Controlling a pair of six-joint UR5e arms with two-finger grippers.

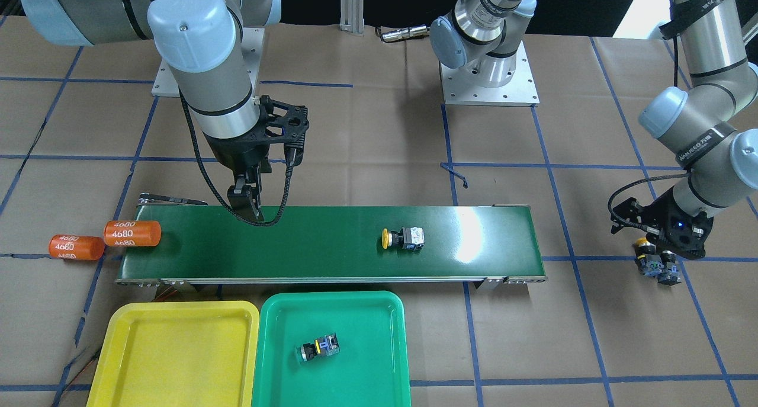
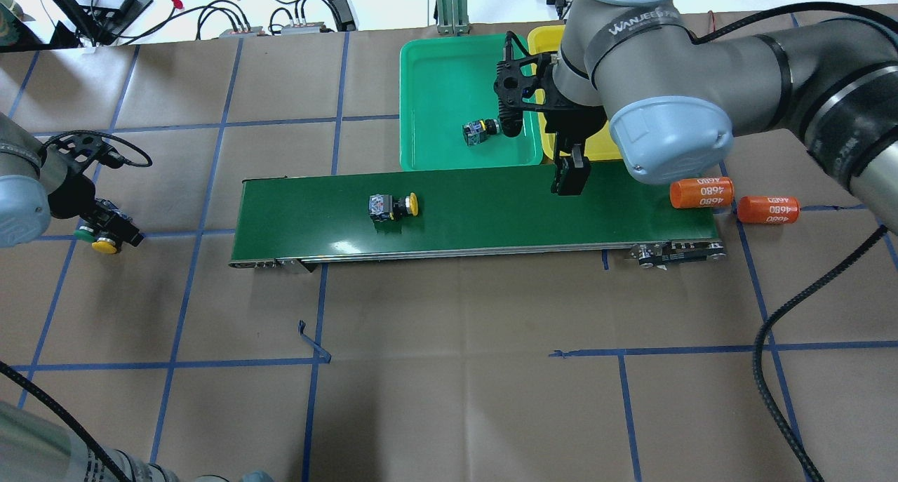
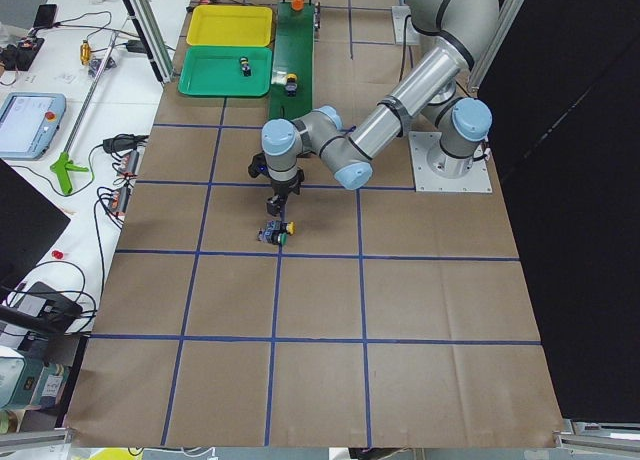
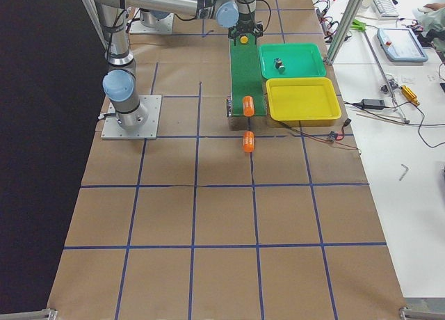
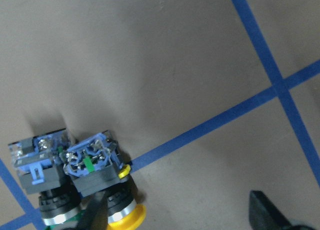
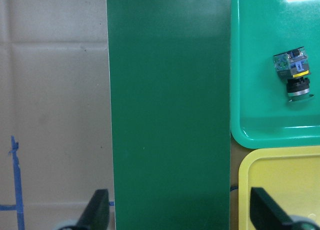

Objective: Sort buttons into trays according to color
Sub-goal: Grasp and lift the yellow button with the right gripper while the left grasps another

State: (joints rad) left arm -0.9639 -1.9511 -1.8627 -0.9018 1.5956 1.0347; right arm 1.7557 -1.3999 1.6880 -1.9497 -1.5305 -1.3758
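**Both jaws spread wide: left at a pair of buttons, right over the belt**

Front view first. The right gripper (image 1: pixel 246 208) hangs over the conveyor belt (image 1: pixel 331 259) near its end. The two orange cylinders (image 1: pixel 132 233) sit there, one on the belt's end and one just off it on the desk (image 1: pixel 379 128). A yellow-capped button (image 1: pixel 402 239) lies on its side about mid-belt. The yellow tray (image 1: pixel 177 353) and green tray (image 1: pixel 367 324) sit side by side just beside the belt. One tray button (image 1: pixel 318 349) lies in the green tray, its cap colour hard to read. Off past the belt's other end, the left gripper (image 1: pixel 658 261) is low at a pair of buttons (image 1: pixel 668 275) on the desk.

From overhead, that pair shows one green cap and one yellow, touching each other.

In the left-side view, the near arm bends down over the pair, well apart from the belt.

In the right-side view the grippers are far off and too small to judge.

On the left wrist camera the jaws are wide open. One finger (image 5: pixel 95 215) overlaps the yellow-capped switch of the pair, and the other stands well clear over bare paper. I cannot tell whether it touches.

On the right wrist camera the jaws are wide open too, gripping nothing, with only green belt between them.
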